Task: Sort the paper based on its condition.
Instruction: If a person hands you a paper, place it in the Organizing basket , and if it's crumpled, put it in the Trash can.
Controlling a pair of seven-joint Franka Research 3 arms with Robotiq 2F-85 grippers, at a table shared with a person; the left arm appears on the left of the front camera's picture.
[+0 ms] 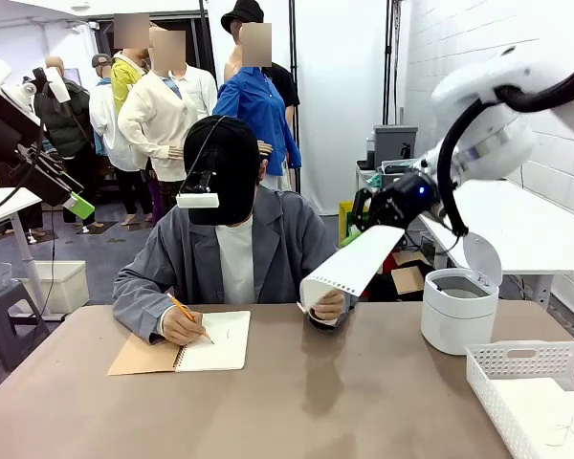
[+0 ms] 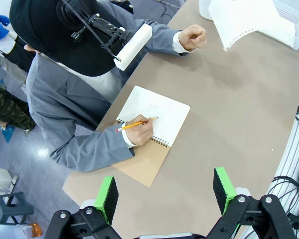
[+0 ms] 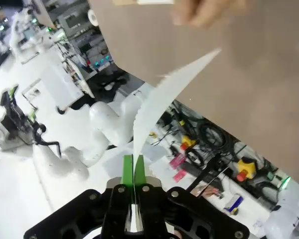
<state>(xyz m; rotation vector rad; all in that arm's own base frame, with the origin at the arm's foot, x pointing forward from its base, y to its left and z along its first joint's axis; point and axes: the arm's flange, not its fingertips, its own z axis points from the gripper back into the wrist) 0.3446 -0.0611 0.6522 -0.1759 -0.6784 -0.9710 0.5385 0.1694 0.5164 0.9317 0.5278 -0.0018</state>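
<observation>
White paper sheet (image 3: pixel 162 94), ragged-edged, is standing straight out ahead of my right gripper (image 3: pixel 133 162), whose jaws are pinching its edge, while my left gripper (image 2: pixel 164 191) is hanging spread around nothing; I am judging this the carrying step, next calling for a swing to the slotted basket (image 1: pixel 521 349) below and outward of the pinching jaws.

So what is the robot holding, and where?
The right hand pinches the ragged-edged white paper sheet by one edge. The left hand is open, empty.

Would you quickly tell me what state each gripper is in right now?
Left gripper: open, holding nothing.
Right gripper: closed on a sheet of paper.
</observation>
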